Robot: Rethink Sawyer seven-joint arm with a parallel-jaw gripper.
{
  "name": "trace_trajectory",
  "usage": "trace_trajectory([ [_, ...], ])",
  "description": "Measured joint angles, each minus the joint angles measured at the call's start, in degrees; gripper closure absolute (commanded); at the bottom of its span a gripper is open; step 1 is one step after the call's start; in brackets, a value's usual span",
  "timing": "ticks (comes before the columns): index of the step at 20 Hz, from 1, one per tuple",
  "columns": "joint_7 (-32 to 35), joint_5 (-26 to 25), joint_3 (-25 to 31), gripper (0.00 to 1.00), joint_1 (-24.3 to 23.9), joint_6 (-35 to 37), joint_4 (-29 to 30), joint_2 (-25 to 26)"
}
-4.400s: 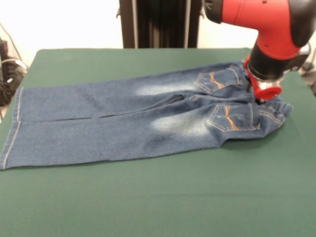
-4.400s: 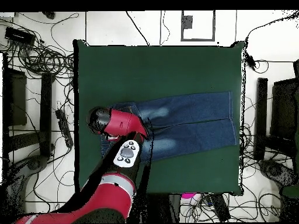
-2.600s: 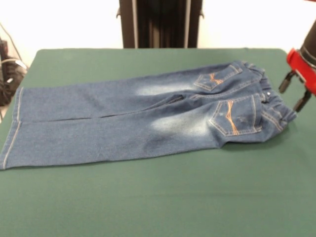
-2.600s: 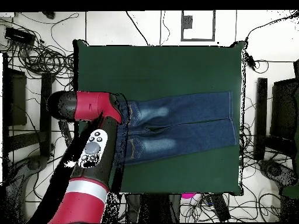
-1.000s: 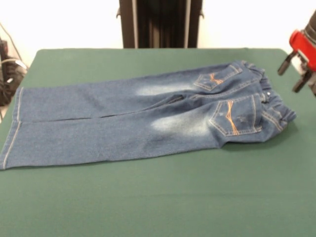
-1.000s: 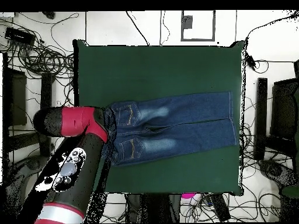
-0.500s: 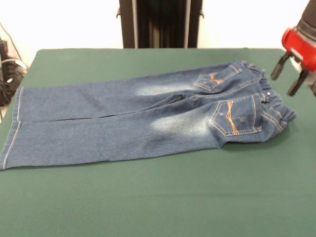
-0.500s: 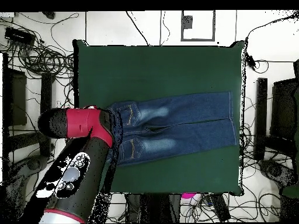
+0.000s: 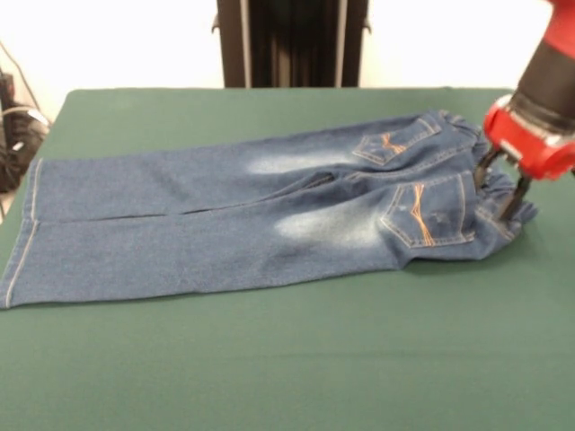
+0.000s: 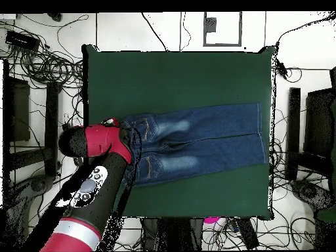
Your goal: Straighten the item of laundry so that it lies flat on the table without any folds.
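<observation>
Jeans [image 9: 252,211]: blue denim, spread lengthwise, back side up; whitish faded patches on the seat; orange stitching on both back pockets; waistband bunched at the right end in the front view; legs laid side by side towards the left, hems near the table's left edge.
Table [image 9: 296,359]: covered in dark green cloth, far larger than the jeans, which are set across its middle.
Room: black cables are seen strewn on the floor around the table in the overhead view; a black pedestal [image 9: 292,40] is seen beyond the far edge.
Gripper [image 9: 501,186]: fingers held apart, tips lowered at the waistband, both over the denim, spaced along its gathered edge; contact cannot be told.
</observation>
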Motion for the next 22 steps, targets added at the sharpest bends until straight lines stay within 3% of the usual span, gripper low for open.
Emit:
trace_trajectory([
  [4, 0.0, 0.61, -0.67, 0.0, 0.21, -1.69, 0.11, 3.07],
  [18, 0.0, 0.91, -0.68, 0.0, -0.2, -2.39, 0.71, 3.23],
  [22, -0.01, 1.28, 5.68, 0.0, -5.21, -6.85, 4.9, -0.62],
])
